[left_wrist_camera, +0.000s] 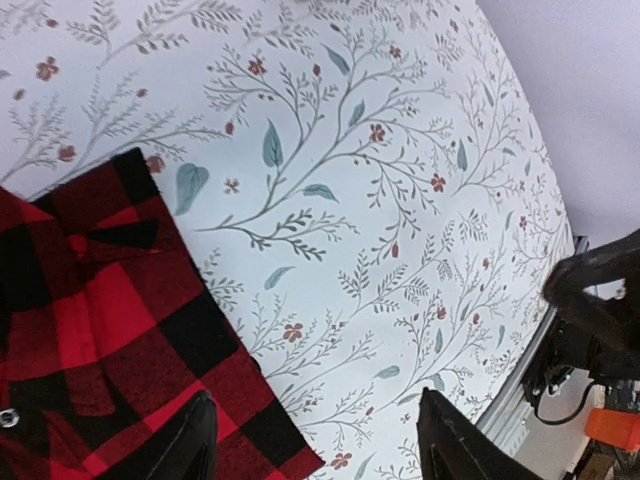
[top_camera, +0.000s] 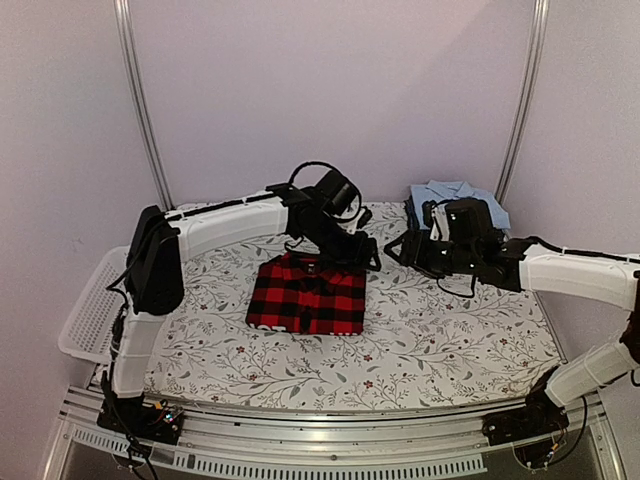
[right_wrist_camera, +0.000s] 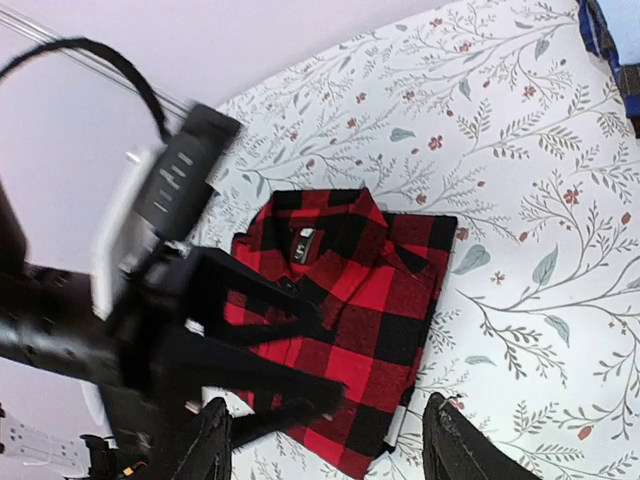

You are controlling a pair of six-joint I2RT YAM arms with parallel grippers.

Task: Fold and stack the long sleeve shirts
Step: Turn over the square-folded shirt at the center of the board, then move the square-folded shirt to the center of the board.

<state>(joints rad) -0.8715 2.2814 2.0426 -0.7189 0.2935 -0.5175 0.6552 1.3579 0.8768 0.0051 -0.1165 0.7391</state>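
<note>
A folded red-and-black check shirt (top_camera: 305,297) lies flat in the middle of the table, collar toward the back. My left gripper (top_camera: 352,256) hovers over its far right corner. In the left wrist view the left gripper (left_wrist_camera: 320,442) is open with tablecloth and the shirt's edge and corner (left_wrist_camera: 100,330) showing between its fingers. My right gripper (top_camera: 400,248) hangs just right of the shirt. In the right wrist view the right gripper (right_wrist_camera: 335,445) is open and empty above the shirt (right_wrist_camera: 380,290). A folded light blue shirt (top_camera: 455,192) sits at the back right, partly hidden by the right arm.
A white mesh basket (top_camera: 88,315) hangs off the table's left edge. The left arm's black wrist (right_wrist_camera: 230,340) crosses over the shirt close to the right gripper. A floral cloth (top_camera: 440,330) covers the table. A blue fabric edge (right_wrist_camera: 608,35) shows at the right wrist view's top right corner.
</note>
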